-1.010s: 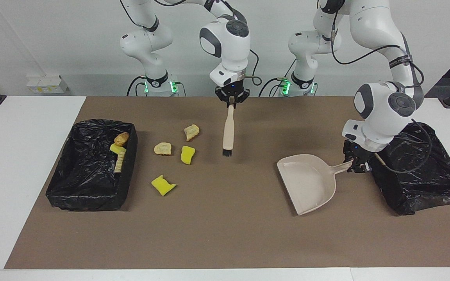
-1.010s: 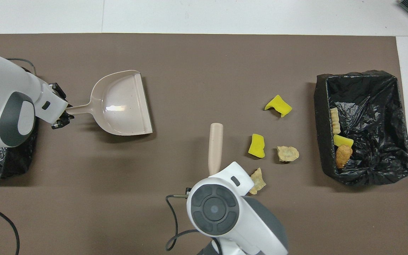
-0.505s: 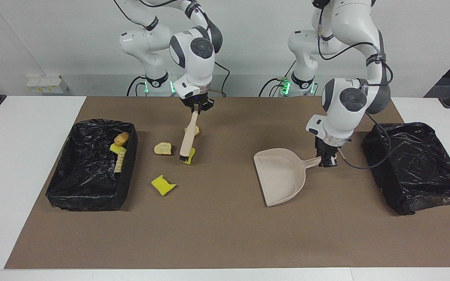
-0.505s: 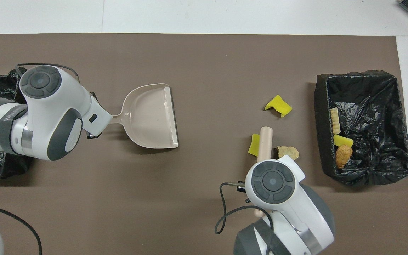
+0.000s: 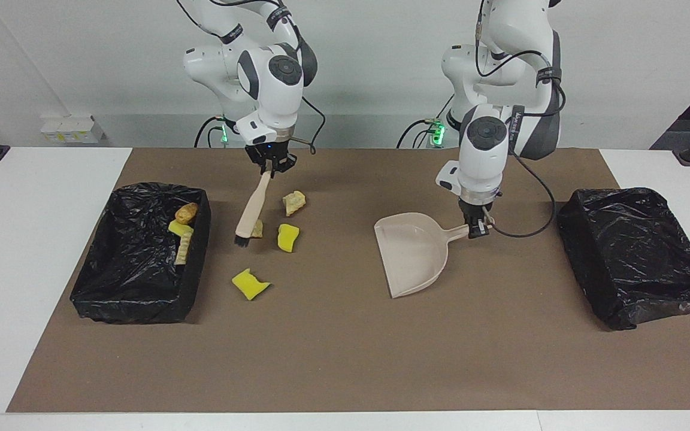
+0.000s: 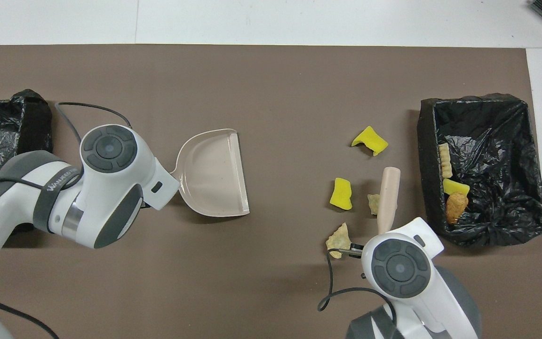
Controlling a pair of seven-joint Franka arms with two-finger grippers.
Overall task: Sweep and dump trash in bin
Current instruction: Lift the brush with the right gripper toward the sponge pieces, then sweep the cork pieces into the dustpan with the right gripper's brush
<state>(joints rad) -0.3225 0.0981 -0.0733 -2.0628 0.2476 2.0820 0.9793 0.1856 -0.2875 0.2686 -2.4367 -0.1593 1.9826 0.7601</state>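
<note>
My right gripper [image 5: 271,169] is shut on the handle of the beige brush [image 5: 253,206]. The brush slants down, and its black bristles are at a tan lump of trash [image 5: 257,228] that it partly hides. Loose on the mat nearby are another tan lump [image 5: 293,202] and two yellow sponge chunks [image 5: 288,237] [image 5: 250,283]. My left gripper [image 5: 477,230] is shut on the handle of the beige dustpan [image 5: 411,251], low at mid-table with its open edge toward the trash. In the overhead view the brush [image 6: 387,197], dustpan [image 6: 214,172] and yellow chunk [image 6: 341,193] show, while both grippers are hidden under their wrists.
A black-lined bin [image 5: 135,305] at the right arm's end of the table holds three scraps [image 5: 182,230]. A second black-lined bin [image 5: 638,257] stands at the left arm's end. Brown mat [image 5: 345,359] covers the table, with white table margins beside it.
The right arm has swung the brush toward its own end of the table, past the yellow chunk to the tan lump. The left arm has carried the dustpan from its bin to mid-table.
</note>
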